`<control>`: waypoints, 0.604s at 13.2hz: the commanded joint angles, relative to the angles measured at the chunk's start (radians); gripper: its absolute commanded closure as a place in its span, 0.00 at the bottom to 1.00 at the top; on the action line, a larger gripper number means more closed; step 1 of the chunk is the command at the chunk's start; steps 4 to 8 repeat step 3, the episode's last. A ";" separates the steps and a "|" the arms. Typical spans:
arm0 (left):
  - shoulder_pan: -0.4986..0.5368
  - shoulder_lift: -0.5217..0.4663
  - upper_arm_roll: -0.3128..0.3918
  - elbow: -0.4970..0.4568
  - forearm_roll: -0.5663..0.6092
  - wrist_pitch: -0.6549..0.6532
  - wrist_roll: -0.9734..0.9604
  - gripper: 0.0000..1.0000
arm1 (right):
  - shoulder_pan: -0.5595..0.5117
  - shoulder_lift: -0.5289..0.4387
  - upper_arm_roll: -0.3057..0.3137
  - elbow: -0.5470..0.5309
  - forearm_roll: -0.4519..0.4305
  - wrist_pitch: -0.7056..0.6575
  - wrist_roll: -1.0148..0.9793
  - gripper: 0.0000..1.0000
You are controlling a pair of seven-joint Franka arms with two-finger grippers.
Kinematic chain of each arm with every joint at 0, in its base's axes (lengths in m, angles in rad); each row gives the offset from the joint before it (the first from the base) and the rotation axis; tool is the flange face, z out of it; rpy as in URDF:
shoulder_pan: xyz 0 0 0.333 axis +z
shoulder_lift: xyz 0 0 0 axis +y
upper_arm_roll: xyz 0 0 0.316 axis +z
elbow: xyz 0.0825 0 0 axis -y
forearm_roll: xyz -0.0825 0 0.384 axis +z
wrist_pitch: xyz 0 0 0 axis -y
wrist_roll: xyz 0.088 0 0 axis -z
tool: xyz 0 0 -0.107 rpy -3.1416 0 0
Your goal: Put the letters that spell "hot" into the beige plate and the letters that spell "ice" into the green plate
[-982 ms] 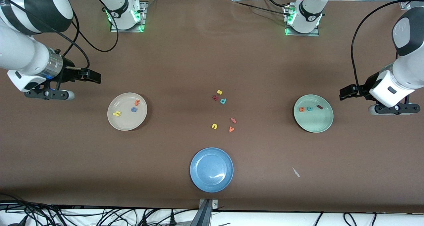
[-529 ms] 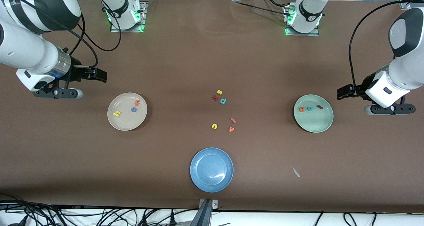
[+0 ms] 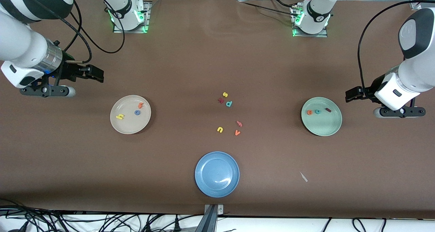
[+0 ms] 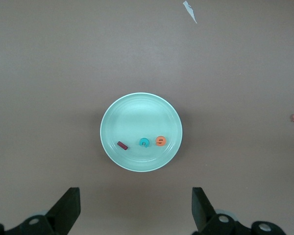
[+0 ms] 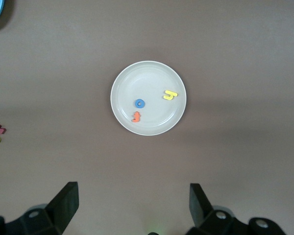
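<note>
The beige plate (image 3: 117, 126) holds a yellow h (image 3: 120, 116), a blue o (image 3: 137, 112) and an orange t (image 3: 140, 105). The green plate (image 3: 323, 127) holds an orange e (image 3: 309, 112), a teal c (image 3: 317, 111) and a dark red i (image 3: 328, 110). My right gripper (image 3: 96, 74) hangs open and empty over bare table beside the beige plate (image 5: 147, 78), toward the right arm's end. My left gripper (image 3: 352, 95) hangs open and empty over bare table beside the green plate (image 4: 137, 110), toward the left arm's end.
An empty blue plate (image 3: 205, 164) sits near the front edge. Loose letters lie mid-table: yellow s (image 3: 225, 94), teal d (image 3: 229, 103), a dark red one (image 3: 221, 100), yellow u (image 3: 220, 129), orange v (image 3: 237, 132), a pink one (image 3: 239, 123). A white scrap (image 3: 303, 177) lies nearby.
The right arm has swung a little toward the table's middle and back, its gripper ending slightly nearer its base. The left arm has edged slightly toward the middle. All letters stay put.
</note>
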 commanded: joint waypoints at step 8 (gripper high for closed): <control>-0.003 -0.009 0.004 -0.009 -0.011 -0.008 0.018 0.00 | 0.001 0.004 -0.006 0.027 -0.014 -0.044 -0.016 0.00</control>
